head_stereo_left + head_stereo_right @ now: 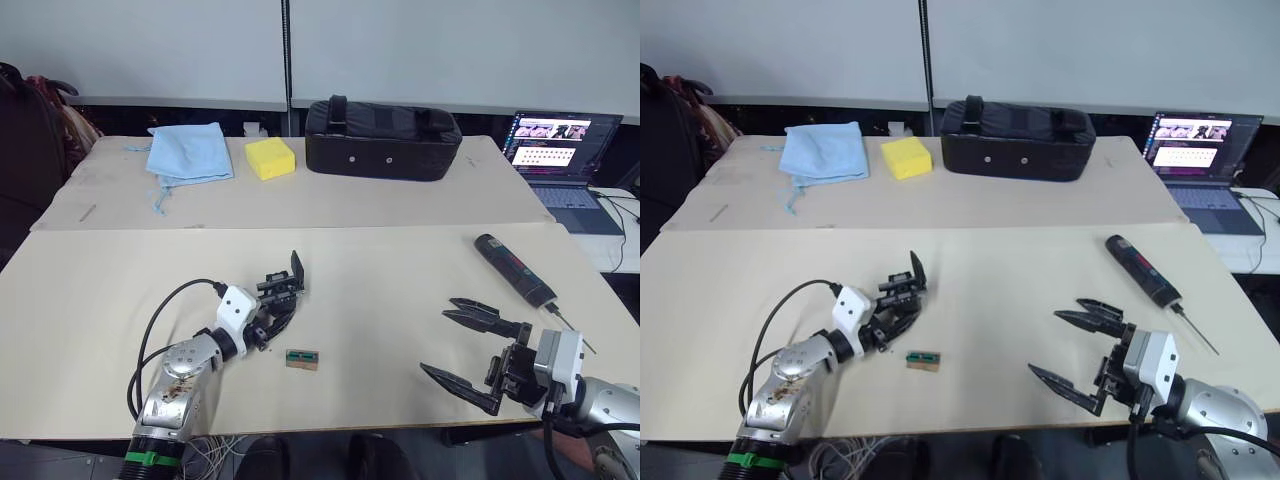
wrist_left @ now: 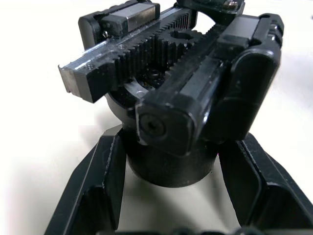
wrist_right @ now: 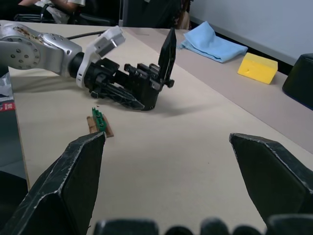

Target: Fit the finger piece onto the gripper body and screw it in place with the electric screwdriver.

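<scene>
The gripper body (image 1: pixel 278 300), a black block with silver toothed rods, rests on the table left of centre. My left gripper (image 1: pixel 270 318) is shut around its round base (image 2: pixel 166 166), one finger on each side. The finger piece (image 1: pixel 297 270), a black pointed wedge, stands upright at the body's far end (image 3: pixel 168 51). The electric screwdriver (image 1: pixel 514 268) lies on the table at the right, its thin bit pointing toward the front right edge. My right gripper (image 1: pixel 447 340) hovers open and holding nothing, low over the front right of the table, just in front of the screwdriver.
A small green-topped brown block (image 1: pixel 302 359) lies just right of my left gripper. At the back sit a black case (image 1: pixel 380 138), a yellow sponge (image 1: pixel 270 158) and a blue cloth (image 1: pixel 188 152). An open laptop (image 1: pixel 555 150) and cables stand at the far right.
</scene>
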Controlling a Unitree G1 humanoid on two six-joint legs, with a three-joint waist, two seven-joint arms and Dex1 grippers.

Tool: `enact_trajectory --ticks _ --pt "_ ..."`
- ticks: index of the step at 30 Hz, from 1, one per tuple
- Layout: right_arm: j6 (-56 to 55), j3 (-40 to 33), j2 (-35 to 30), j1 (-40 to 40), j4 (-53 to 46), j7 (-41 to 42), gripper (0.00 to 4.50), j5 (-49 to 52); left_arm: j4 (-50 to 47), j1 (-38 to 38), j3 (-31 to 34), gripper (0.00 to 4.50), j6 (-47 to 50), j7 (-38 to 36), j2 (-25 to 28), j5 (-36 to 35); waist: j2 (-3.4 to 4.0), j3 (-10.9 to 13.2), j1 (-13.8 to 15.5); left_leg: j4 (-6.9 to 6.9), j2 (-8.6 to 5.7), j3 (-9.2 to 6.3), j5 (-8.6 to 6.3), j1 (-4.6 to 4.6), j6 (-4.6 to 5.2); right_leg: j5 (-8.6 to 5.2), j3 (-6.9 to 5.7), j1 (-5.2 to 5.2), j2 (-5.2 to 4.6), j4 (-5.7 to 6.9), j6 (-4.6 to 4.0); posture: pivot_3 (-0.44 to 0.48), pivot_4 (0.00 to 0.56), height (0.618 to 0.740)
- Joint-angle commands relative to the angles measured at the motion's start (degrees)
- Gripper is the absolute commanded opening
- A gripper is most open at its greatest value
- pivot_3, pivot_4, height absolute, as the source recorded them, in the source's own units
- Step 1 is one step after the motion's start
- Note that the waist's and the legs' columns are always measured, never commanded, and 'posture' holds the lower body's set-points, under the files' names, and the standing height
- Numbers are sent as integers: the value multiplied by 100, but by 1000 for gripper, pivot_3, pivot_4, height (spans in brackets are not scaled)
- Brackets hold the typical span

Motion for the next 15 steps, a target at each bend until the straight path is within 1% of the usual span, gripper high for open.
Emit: enact_trajectory --ticks 1,2,3,4,5,6,9,12,15 --pt "60 -88 -88 -69 -45 49 4500 145 -107 41 -8 2272 -148 -90 62 -100 0 0 -1 0 0 0 0 1 0 0 0 1 0 0 0 0 150 740" --pt "61 -96 -98 -74 -36 57 4500 149 -128 84 -42 2272 -146 -215 134 -123 1 0 -4 0 0 0 0 2 0 0 1 1 0 0 0 0 150 740" --pt "60 -99 -103 -74 -33 60 4500 148 -140 123 -70 3306 -146 -310 217 -112 1 -1 -9 0 0 1 0 2 0 0 1 1 0 0 0 0 150 740" --pt "52 -103 -102 -60 -38 59 4500 141 -133 152 -7 3562 -111 -417 314 -182 1 -1 -16 0 1 1 0 3 0 -1 1 1 0 0 -1 0 150 740" --pt "45 -110 -92 -36 -51 49 4500 138 -95 156 62 3940 -121 -539 433 -239 2 -1 -28 0 1 1 0 3 0 -1 0 1 1 0 -2 0 150 740" --pt "43 -112 -84 -19 -64 38 4500 135 -64 155 115 4489 -136 -616 516 -285 2 -1 -35 -1 3 1 0 4 0 -2 0 1 1 1 -4 0 150 740" --pt "41 -121 -47 65 -104 15 4500 167 159 30 227 4489 -152 -862 770 -430 3 -2 -41 -1 3 0 0 6 -1 -3 0 1 0 4 -5 0 150 740" --pt "29 -88 -32 107 -125 -7 4500 161 664 -344 268 4489 -187 -1462 1085 -640 4 -2 -39 -1 3 0 0 7 -1 -3 -1 1 0 4 -5 0 150 740" --pt "39 -65 -32 85 -128 -33 4500 156 1023 -607 231 4489 -286 -1862 1222 -748 4 -2 -38 0 2 0 0 6 -1 -3 -3 1 -1 4 -5 0 150 740"
